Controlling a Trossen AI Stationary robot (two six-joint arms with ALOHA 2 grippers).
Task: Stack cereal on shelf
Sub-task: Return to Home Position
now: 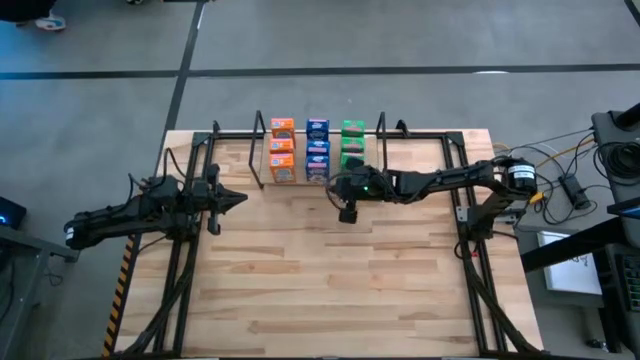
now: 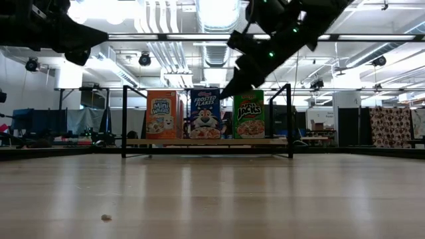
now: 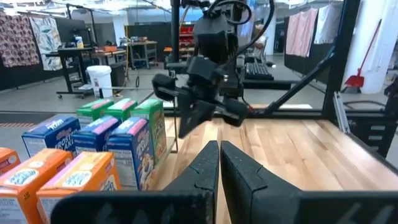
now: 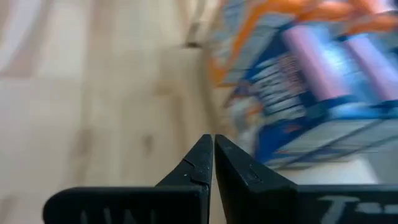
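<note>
The cereal boxes stand in three rows on the shelf (image 1: 259, 150) at the table's far middle: orange (image 1: 282, 150), blue (image 1: 317, 150) and green (image 1: 352, 145). The low view shows the front orange (image 2: 163, 114), blue (image 2: 205, 114) and green (image 2: 248, 114) boxes upright between the shelf's black uprights (image 2: 124, 119). My right gripper (image 1: 337, 187) is shut and hangs slanting down just in front of the blue and green rows, its tip (image 2: 227, 91) near their tops, with nothing between its fingers (image 4: 213, 142). My left gripper (image 1: 238, 198) waits shut and level at the left, holding nothing (image 3: 219, 152).
Bare wooden tabletop (image 1: 330, 280) stretches from the shelf to the near edge. Black frame rails (image 1: 465, 230) run along both sides of the table. A small crumb (image 2: 105, 216) lies on the wood near the low camera.
</note>
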